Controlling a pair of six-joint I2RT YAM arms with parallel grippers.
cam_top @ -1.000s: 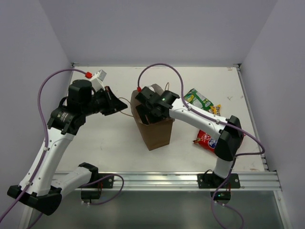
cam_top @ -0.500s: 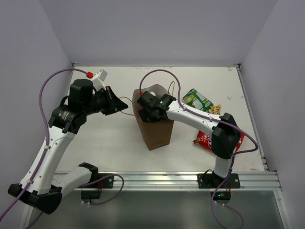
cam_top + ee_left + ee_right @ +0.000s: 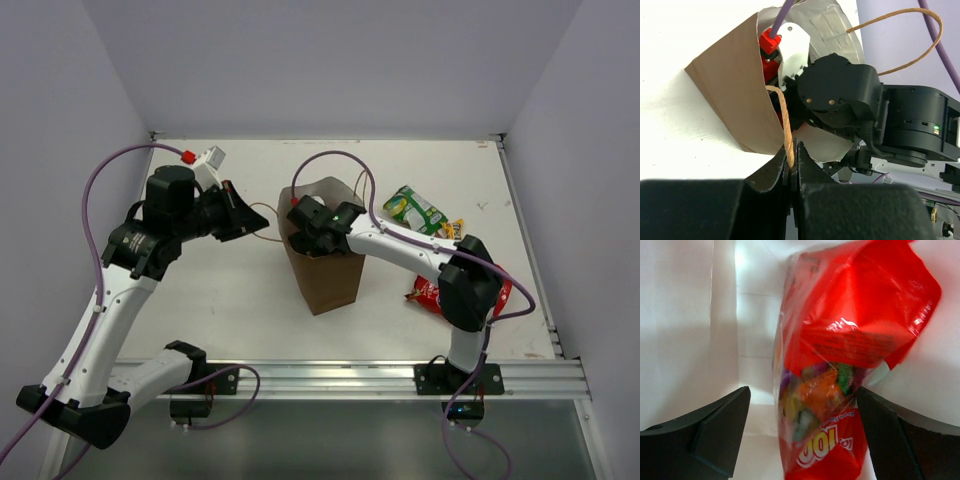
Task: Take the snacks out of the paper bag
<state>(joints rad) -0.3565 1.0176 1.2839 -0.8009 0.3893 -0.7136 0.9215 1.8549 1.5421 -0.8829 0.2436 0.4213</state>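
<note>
The brown paper bag [image 3: 330, 280] stands upright mid-table. My left gripper [image 3: 243, 220] is shut on its loop handle [image 3: 786, 132], left of the bag. My right gripper [image 3: 312, 222] is down inside the bag's mouth, jaws open. In the right wrist view a red crinkly snack bag [image 3: 840, 370] with a colourful window stands between the open fingers [image 3: 715, 432], the right finger touching its edge. Outside the bag, a green-yellow packet [image 3: 415, 210], a small yellow one [image 3: 455, 229] and a red packet [image 3: 432, 292] lie on the table to the right.
The white table [image 3: 220, 300] has walls on three sides. A metal rail [image 3: 340, 378] runs along the near edge. Purple cables loop above both arms.
My right gripper has gone further down into the bag, and its elbow has shifted left. The left arm has held still on the handle.
</note>
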